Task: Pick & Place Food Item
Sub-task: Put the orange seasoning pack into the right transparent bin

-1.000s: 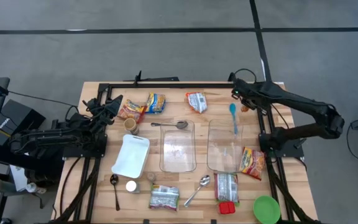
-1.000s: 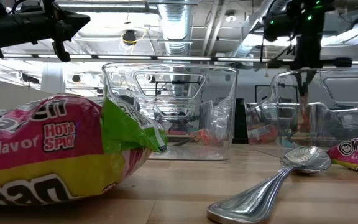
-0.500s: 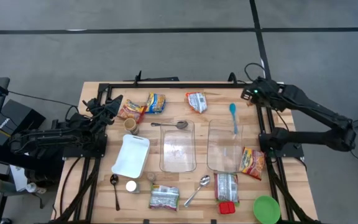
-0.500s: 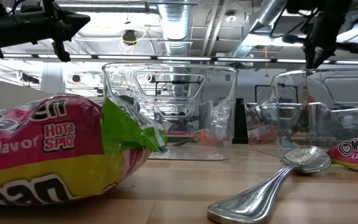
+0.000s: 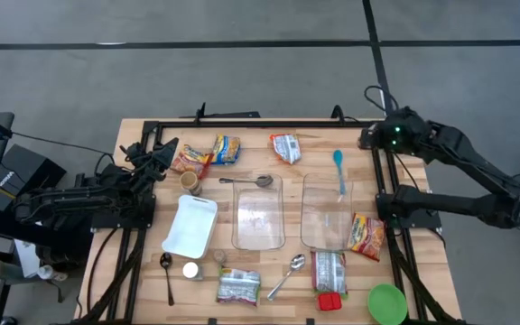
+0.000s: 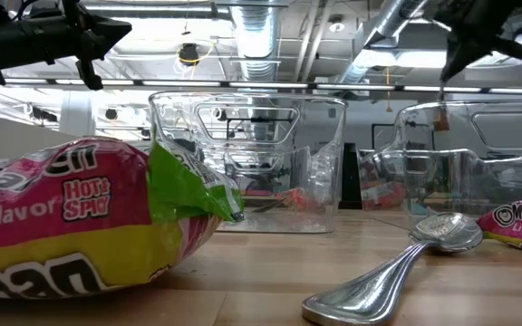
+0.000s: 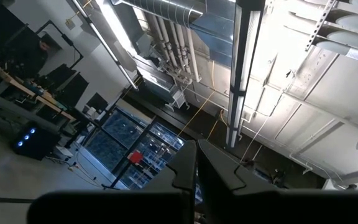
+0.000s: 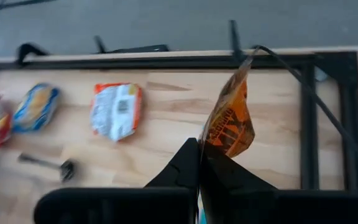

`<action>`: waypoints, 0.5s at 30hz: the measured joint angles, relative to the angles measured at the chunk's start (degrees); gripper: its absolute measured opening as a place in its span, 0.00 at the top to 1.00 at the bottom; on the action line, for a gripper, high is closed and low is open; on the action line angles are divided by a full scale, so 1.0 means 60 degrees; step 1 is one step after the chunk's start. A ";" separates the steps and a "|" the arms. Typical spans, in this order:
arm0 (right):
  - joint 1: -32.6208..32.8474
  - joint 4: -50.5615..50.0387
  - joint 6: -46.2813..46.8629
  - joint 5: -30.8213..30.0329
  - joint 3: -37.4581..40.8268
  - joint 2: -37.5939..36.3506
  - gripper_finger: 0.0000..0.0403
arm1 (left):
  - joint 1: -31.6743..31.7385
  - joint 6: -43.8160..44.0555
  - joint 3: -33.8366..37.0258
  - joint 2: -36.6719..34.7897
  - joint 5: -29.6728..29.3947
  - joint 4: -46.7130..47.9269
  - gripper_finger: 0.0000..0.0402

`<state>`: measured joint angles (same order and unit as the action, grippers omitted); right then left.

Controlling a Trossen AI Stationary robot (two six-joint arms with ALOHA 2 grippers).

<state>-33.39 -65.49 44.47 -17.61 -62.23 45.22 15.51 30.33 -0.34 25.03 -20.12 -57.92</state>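
Observation:
My right gripper (image 8: 199, 148) hangs over the table's far right corner (image 5: 366, 140), shut on a small orange food packet (image 8: 232, 118). In the low view the packet (image 6: 441, 118) dangles under the gripper (image 6: 451, 68). Two clear containers (image 5: 258, 212) (image 5: 326, 212) stand at mid table. My left gripper (image 5: 165, 155) waits shut at the table's left edge, pointing up at the ceiling (image 7: 196, 149) and holding nothing. Other food packets lie flat on the wood, among them a white and orange one (image 8: 117, 109) at the far edge. My right gripper pinches the orange packet by one end (image 8: 211, 142) between its two fingers. The fingers slant down from the table's right side. The packet reaches out past the fingertips and hangs clear of the table.
A blue spoon (image 5: 338, 171) lies by the right container. A white board (image 5: 190, 224), metal spoons (image 5: 287, 275) (image 5: 246, 181), a green bowl (image 5: 387, 302) and several packets (image 5: 366, 235) (image 5: 238, 286) are spread over the table. A black frame (image 8: 309, 112) runs along the far and right edges.
My right gripper has risen and drawn back toward the table's right edge, rolling its wrist as it went. It has stayed shut on the orange packet, which has come up off the wood near the blue spoon and now hangs clear.

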 joint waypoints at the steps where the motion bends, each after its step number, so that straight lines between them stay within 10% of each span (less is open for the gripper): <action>1: 0.0000 0.0000 -0.0241 0.0191 -0.0124 0.0006 1.00 | 0.0000 0.0000 -0.0001 -0.0002 0.0000 0.0002 0.98; 15: 0.0456 -0.0113 -0.2192 0.2910 -0.0599 0.0025 1.00 | 0.0000 0.0003 0.0000 0.0001 0.0000 -0.0001 0.98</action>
<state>-30.65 -66.17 31.32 -0.15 -65.82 45.36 15.51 30.35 -0.34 25.03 -20.12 -57.93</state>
